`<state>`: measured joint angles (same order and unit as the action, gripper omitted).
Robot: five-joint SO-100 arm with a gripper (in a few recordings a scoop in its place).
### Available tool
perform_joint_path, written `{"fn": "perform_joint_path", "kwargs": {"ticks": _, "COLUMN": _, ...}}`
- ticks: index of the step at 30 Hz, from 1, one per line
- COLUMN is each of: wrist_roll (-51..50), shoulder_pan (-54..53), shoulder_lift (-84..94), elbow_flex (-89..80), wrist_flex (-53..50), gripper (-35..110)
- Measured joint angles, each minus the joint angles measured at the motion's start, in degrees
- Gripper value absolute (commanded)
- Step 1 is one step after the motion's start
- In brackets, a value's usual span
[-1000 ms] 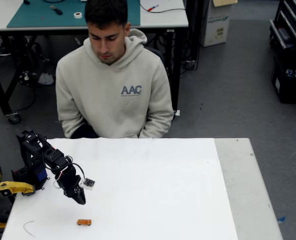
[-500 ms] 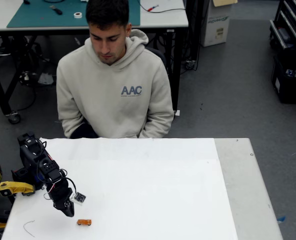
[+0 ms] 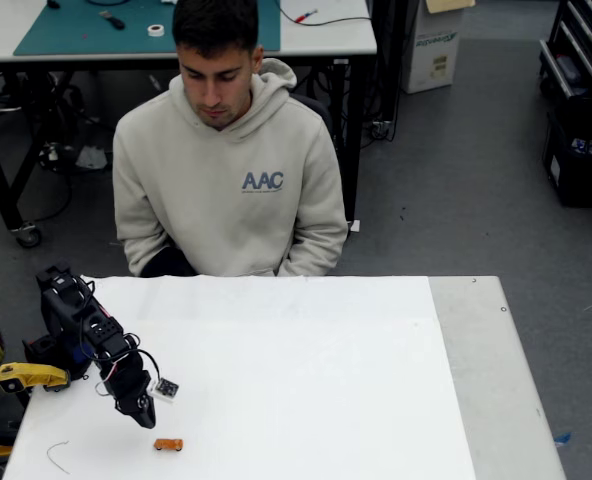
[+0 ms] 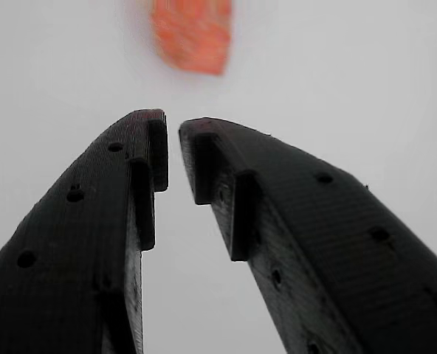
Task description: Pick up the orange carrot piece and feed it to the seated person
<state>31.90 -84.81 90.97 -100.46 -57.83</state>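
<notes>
The orange carrot piece point(image 3: 168, 444) lies flat on the white table near the front left, and is blurred at the top of the wrist view point(image 4: 193, 33). My black gripper point(image 3: 146, 418) points down just above and left of it, a short gap away. In the wrist view the gripper point(image 4: 173, 140) has its jaws almost together with only a thin slit between the tips, and it holds nothing. The seated person point(image 3: 226, 170), in a beige hoodie, sits behind the far edge of the table and looks down.
A yellow clamp-like object point(image 3: 31, 376) sits by the arm's base at the left edge. A thin wire scrap point(image 3: 56, 455) lies front left. The white sheet point(image 3: 306, 380) ends at a grey strip point(image 3: 486, 380) on the right.
The gripper swung down and left toward the carrot piece, then lifted slightly and shifted right. The carrot piece has not moved.
</notes>
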Motion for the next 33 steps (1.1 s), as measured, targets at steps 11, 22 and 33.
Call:
{"fn": "perform_joint_path", "kwargs": {"ticks": 11, "wrist_roll": 0.0, "shoulder_pan": -0.1, "shoulder_lift": 0.0, "elbow_flex": 0.0, "wrist_flex": 0.0, "gripper": 21}}
{"fn": "perform_joint_path", "kwargs": {"ticks": 22, "wrist_roll": 0.2, "shoulder_pan": -0.1, "shoulder_lift": -3.5, "elbow_flex": 0.0, "wrist_flex": 10.5, "gripper": 21}}
{"fn": "perform_joint_path", "kwargs": {"ticks": 33, "wrist_roll": 0.4, "shoulder_pan": 0.1, "shoulder_lift": -9.0, "elbow_flex": 0.3, "wrist_flex": 16.1, "gripper": 21}}
